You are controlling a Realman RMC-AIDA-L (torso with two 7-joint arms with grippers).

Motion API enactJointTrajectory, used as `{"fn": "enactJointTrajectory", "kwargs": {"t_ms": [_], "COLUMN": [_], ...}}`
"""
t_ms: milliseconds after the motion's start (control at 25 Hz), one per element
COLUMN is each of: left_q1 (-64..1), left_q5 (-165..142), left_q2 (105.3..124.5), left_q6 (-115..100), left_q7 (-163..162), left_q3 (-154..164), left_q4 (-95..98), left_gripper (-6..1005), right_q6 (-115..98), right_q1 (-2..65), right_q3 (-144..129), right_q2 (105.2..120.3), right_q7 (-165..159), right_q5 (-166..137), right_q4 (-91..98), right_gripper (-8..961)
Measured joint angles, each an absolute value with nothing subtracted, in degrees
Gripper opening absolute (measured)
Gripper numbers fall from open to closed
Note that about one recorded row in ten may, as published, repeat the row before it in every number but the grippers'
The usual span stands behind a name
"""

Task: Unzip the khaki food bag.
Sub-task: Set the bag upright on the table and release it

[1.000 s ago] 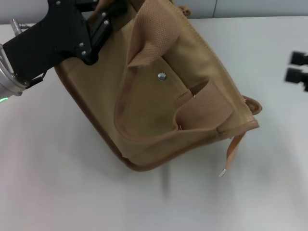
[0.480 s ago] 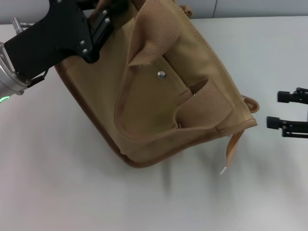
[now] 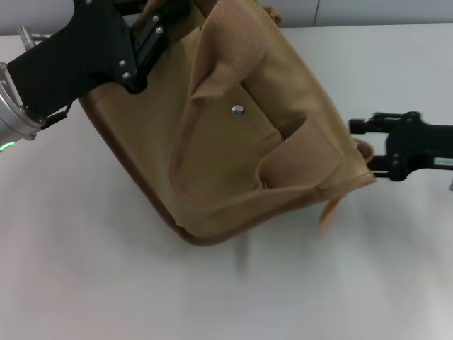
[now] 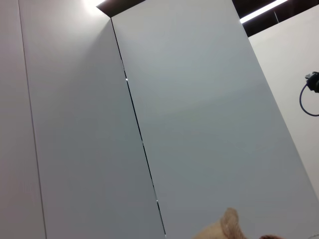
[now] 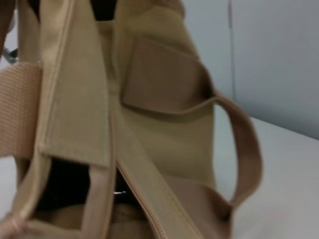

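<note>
While the khaki food bag (image 3: 233,134) is held tilted over the white bench (image 3: 106,283), it fills the far middle part of it, with its front pocket and the silver snap (image 3: 238,110) facing up. One wide webbing handle (image 3: 219,60) is folded over the front near the far edge. The left gripper (image 3: 152,28) is at the bag's far-left corner, against the fabric, and its fingers pinch it. The right gripper (image 3: 361,145) comes from the right edge, its fingers spread around the bag's right corner, near a small loop (image 3: 364,150) there.
</note>
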State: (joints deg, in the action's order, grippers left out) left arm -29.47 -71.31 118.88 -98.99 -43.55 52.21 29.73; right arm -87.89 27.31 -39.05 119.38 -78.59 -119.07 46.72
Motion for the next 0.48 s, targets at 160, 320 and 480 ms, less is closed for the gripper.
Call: {"fn": "enactJointTrajectory", "kwargs": {"t_ms": [160,320,480], "left_q1": [-29.42,-29.48,-29.41], "left_q5": [-71.31,-71.15,-70.72], "left_q2": [118.91,118.94,118.99], "left_q6": [-99.14,-99.23,-99.59], "left_q7": [-43.57,-43.66,-43.6], "left_q3": [52.21,52.2,52.2], "left_q4": [29.71,29.58,28.0], "left_gripper": [121,122,123], "right_q6": [-86.3,-85.68,-88.01], "right_q1": [28.56,28.26,26.54], "right_q3": [-41.15,-41.03,-40.73], "right_q2": [119.41,119.45,119.19], "right_q7": [-74.68,-72.17,-72.15], "right_q5": [-118.74,-114.86,-110.69], "right_q4": [43.99,43.15,44.77], "right_gripper": [752,729,581]}}
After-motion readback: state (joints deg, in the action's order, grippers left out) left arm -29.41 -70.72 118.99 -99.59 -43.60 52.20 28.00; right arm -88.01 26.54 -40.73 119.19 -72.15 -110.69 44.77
